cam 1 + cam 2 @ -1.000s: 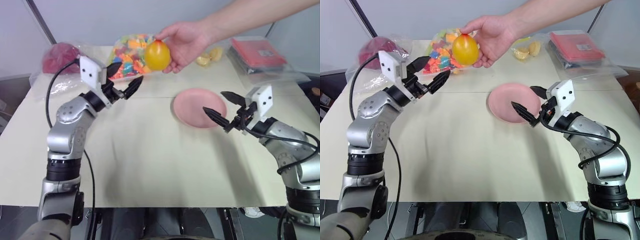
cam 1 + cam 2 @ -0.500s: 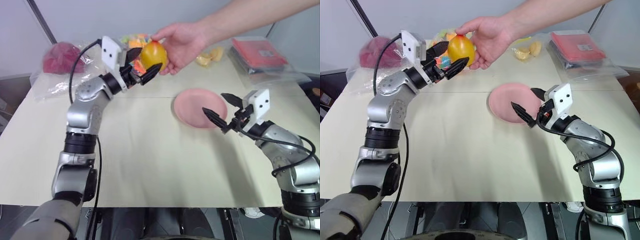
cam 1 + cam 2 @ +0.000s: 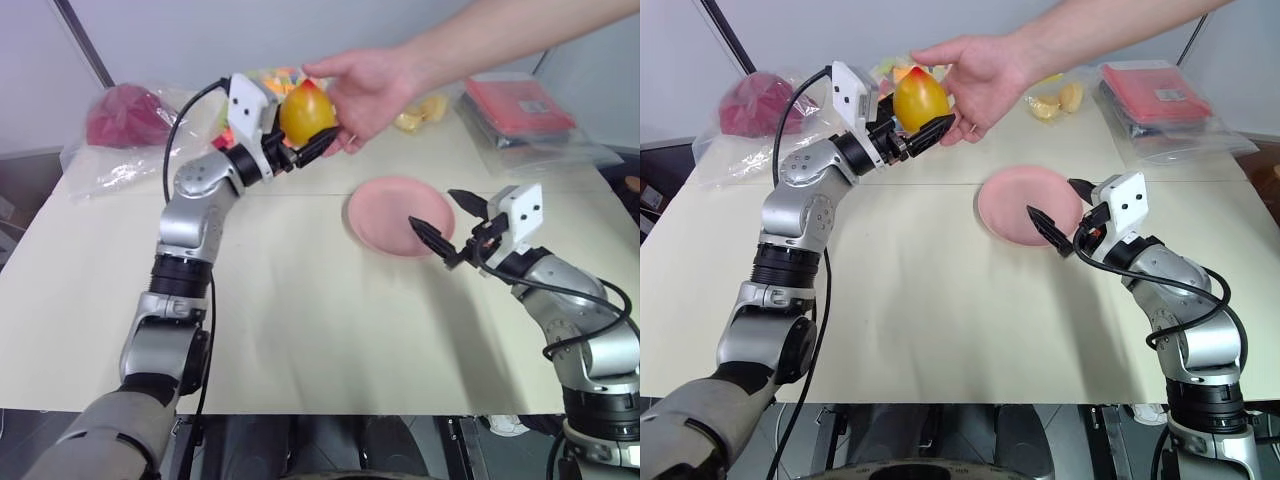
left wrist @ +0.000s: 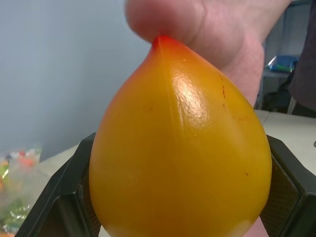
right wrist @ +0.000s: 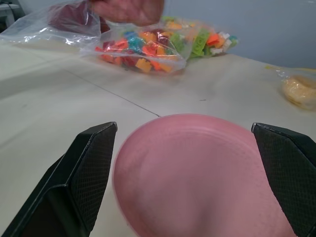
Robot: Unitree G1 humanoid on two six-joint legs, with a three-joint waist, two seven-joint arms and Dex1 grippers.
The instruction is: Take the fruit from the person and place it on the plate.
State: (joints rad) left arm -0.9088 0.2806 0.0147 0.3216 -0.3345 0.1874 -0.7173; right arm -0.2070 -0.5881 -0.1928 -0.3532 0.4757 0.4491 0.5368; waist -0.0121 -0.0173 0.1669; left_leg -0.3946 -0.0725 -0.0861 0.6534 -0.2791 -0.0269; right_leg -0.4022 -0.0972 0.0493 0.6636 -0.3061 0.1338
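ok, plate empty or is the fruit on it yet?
Empty. The pink plate is bare; the fruit is up between the left gripper fingers and the person's hand.

The fruit (image 3: pixel 306 112) sits between the person's hand (image 3: pixel 372 85) and left tool (image 3: pixel 296 143), behind the plate (image 3: pixel 385 212).

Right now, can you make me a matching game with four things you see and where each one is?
Things:
1. smooth yellow-orange fruit
2. round pink plate
3. flat red rectangular pack
4. right end effector

Places:
A. far right corner of the table
B. flat on the table's middle
C. between the left end effector's fingers, person's hand on it
D. open, hovering by the plate's edge

Pairs: 1-C, 2-B, 3-A, 4-D
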